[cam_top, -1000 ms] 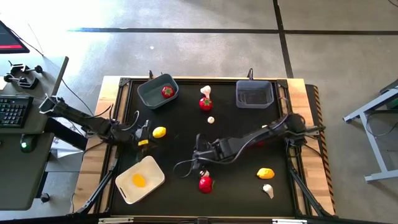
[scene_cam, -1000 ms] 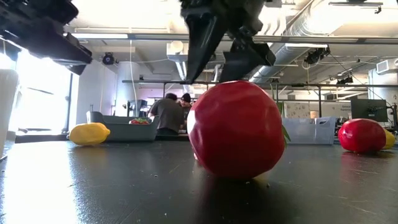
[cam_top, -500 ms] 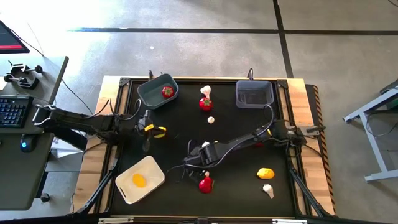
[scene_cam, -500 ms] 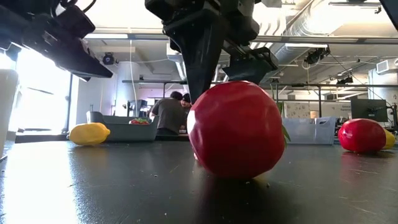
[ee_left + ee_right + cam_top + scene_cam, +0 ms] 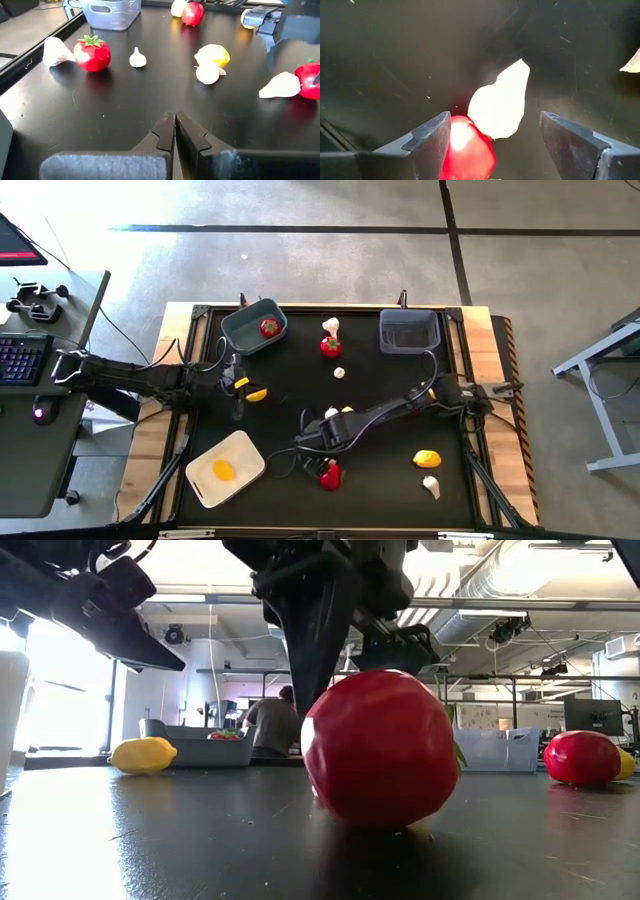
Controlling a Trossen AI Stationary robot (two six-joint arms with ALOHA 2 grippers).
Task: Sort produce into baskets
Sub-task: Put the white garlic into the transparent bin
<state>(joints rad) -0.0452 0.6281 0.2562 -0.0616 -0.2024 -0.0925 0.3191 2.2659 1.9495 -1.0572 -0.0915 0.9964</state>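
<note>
Right hand: my right hand (image 5: 322, 460) hangs over the near middle of the desk (image 5: 380, 420), fingers (image 5: 427, 145) spread wide apart and gripping nothing.
Under the right hand: a red tomato (image 5: 467, 147) and a whitish garlic bulb (image 5: 501, 102) lie touching each other between my spread fingers; whether a finger touches the tomato I cannot make out.
Left hand: my left hand (image 5: 236, 402) sits at the left side of the desk, fingers (image 5: 165, 132) pressed together with nothing between them, just beside a yellow lemon (image 5: 257, 393).
Rounded bin: the grey-blue bin (image 5: 240, 332) stands at the far left and holds one red tomato (image 5: 269, 327).
Rectangular bin: the darker grey bin (image 5: 408, 345) stands at the far right.
Cream tray: the tray (image 5: 240, 455) lies at the near left with a yellow-orange piece (image 5: 223, 470) in it.
Far middle: a garlic (image 5: 331, 326) lies touching a tomato (image 5: 330, 346), with a small garlic (image 5: 339, 372) a little nearer.
Near right: a lemon (image 5: 427, 457) and, nearer still, a garlic (image 5: 431, 485), lying apart.
</note>
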